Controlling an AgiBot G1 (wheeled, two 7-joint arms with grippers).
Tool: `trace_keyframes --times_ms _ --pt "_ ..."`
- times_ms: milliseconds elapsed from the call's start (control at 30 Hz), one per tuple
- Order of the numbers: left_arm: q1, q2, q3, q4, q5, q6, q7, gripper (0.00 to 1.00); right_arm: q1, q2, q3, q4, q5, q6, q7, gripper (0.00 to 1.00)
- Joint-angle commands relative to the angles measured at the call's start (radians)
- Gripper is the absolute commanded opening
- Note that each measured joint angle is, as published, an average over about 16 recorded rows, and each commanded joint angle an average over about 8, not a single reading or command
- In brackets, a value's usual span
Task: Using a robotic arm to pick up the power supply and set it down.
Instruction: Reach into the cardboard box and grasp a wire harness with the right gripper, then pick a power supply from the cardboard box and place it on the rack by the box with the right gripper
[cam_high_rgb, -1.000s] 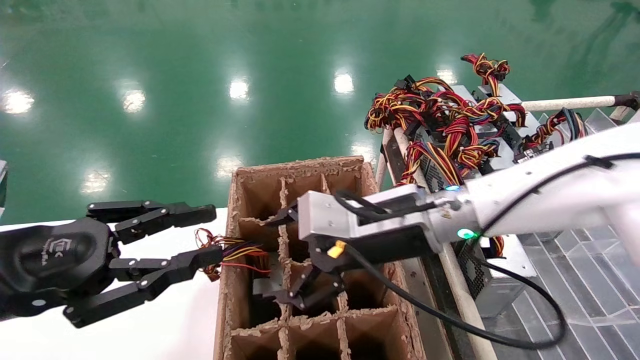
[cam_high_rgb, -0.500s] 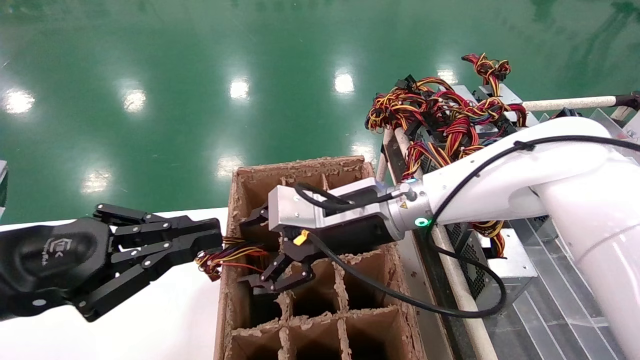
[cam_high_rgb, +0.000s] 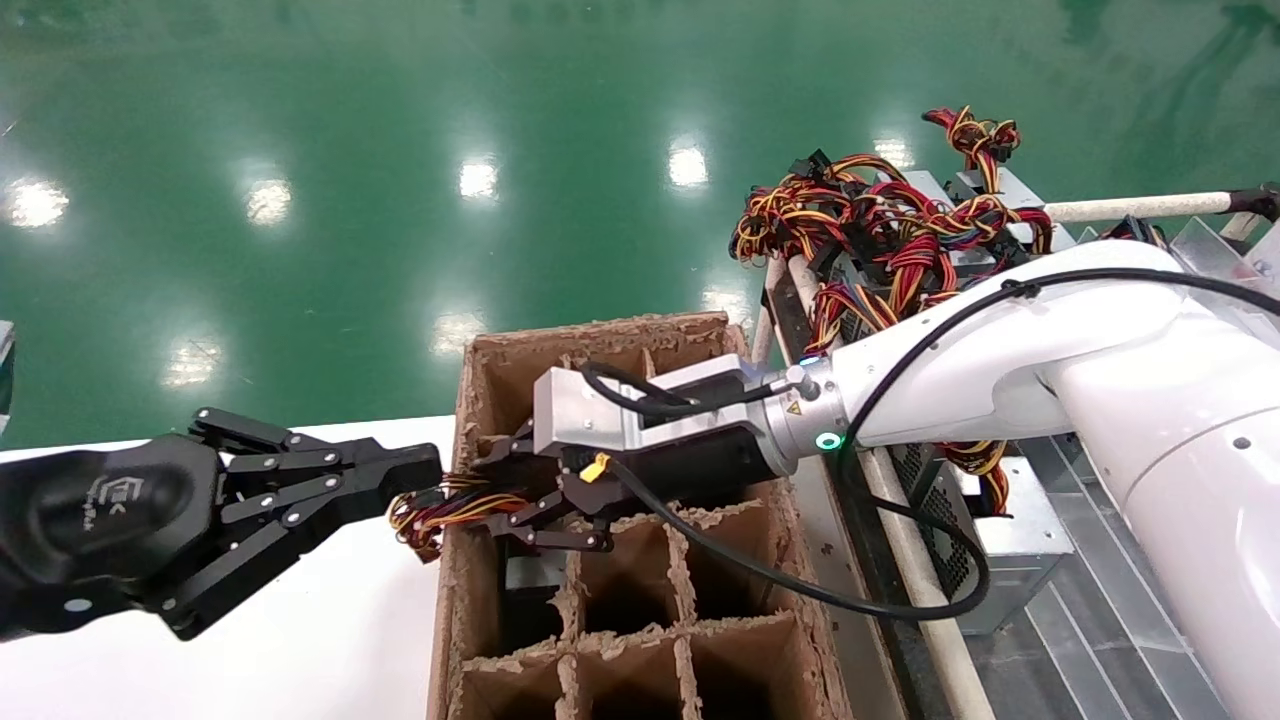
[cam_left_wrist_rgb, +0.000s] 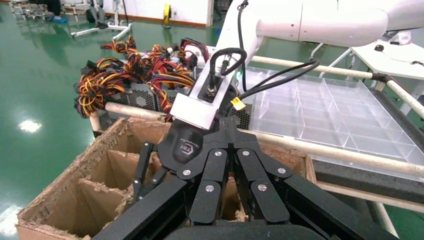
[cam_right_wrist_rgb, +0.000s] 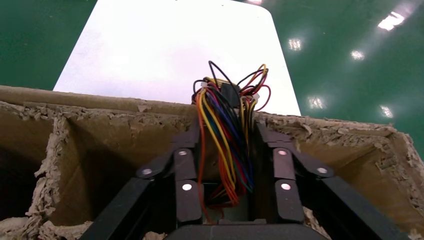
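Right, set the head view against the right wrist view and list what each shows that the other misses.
Only the head view shows the left claw, shut beside the cardboard divider box, the right arm's grey wrist module and green light, the heap of spare supplies with wires, and the power supply down in a cell.

Only the right wrist view shows, close up, the wire bundle running between the right claw's fingers.

Both show the box, the wire bundle, the right claw and the white table.
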Motion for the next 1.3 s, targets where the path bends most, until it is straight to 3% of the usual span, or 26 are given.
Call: trace_keyframes --times_ms 33,733,1067,1300 --pt "0.000 0.000 0.000 0.000 0.000 0.000 0.000 0.00 0.000 -0.002 -0.006 -0.008 0.008 0.000 -0.008 0.00" --pt "0.000 0.000 0.000 0.000 0.000 0.000 0.000 0.00 0.032 0.008 -0.062 -0.020 0.096 0.003 -0.024 0.00" --pt "0.000 0.000 0.000 0.000 0.000 0.000 0.000 0.00 0.116 0.063 -0.010 -0.030 0.182 -0.057 -0.026 0.00" --pt "0.000 0.000 0.000 0.000 0.000 0.000 0.000 0.00 0.209 0.138 0.025 0.032 0.223 -0.101 -0.001 0.00"
